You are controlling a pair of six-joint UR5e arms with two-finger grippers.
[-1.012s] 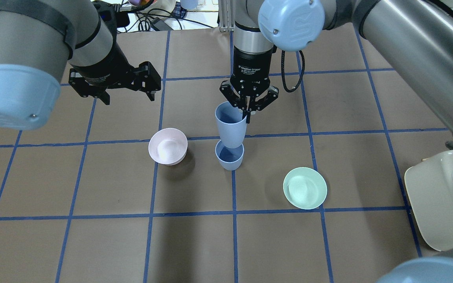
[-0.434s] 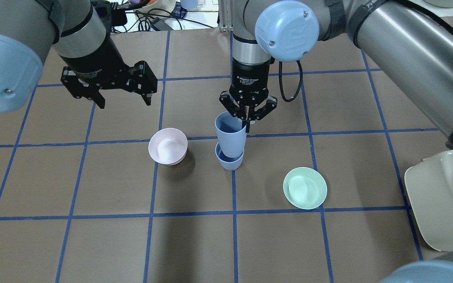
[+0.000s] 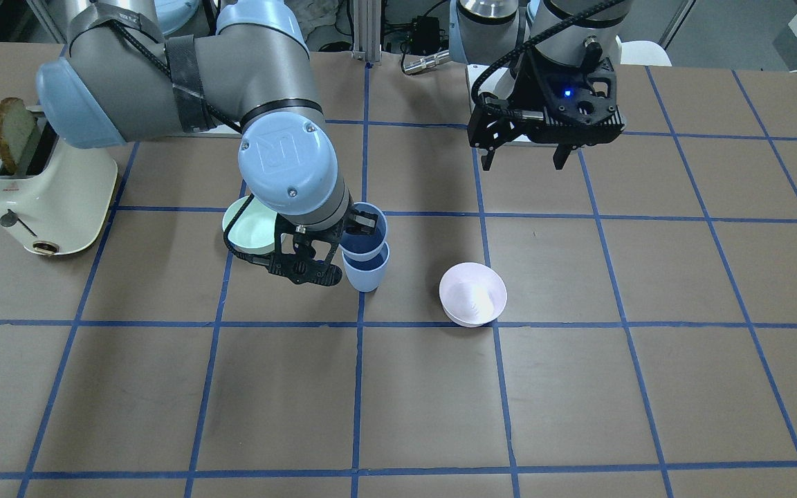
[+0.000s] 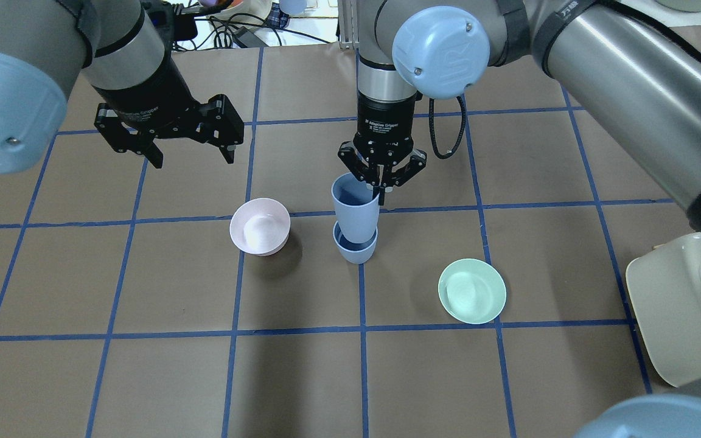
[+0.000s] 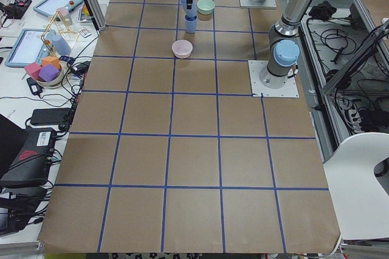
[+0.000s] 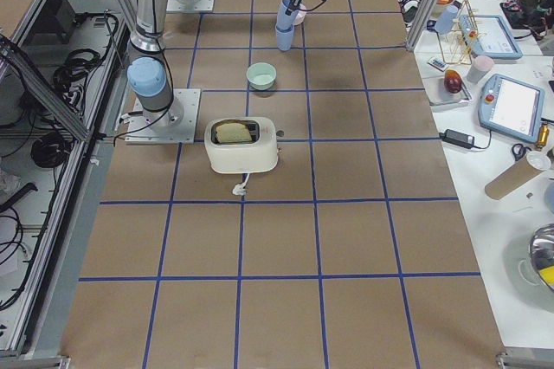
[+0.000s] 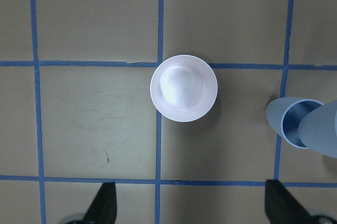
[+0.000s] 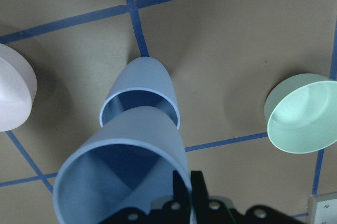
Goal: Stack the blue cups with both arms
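Note:
My right gripper [image 4: 380,184] is shut on the rim of one blue cup [image 4: 355,204] and holds it upright. That cup's base sits partway inside the mouth of the second blue cup [image 4: 355,248], which stands on the table. The right wrist view shows the held cup [image 8: 121,166] over the lower cup [image 8: 142,87]. My left gripper [image 4: 192,158] is open and empty, hovering behind and to the left of the pink bowl. The front-facing view shows it [image 3: 523,164] well apart from the cups [image 3: 365,266].
A pale pink bowl [image 4: 260,226] sits just left of the cups. A mint-green bowl [image 4: 471,291] sits to their right. A cream toaster [image 4: 685,310] holding a slice of toast [image 3: 14,135] stands at the right edge of the table.
My right gripper has lowered the held cup, so its base has gone from just above the lower cup into its mouth. My left arm has shifted slightly left and back, still open.

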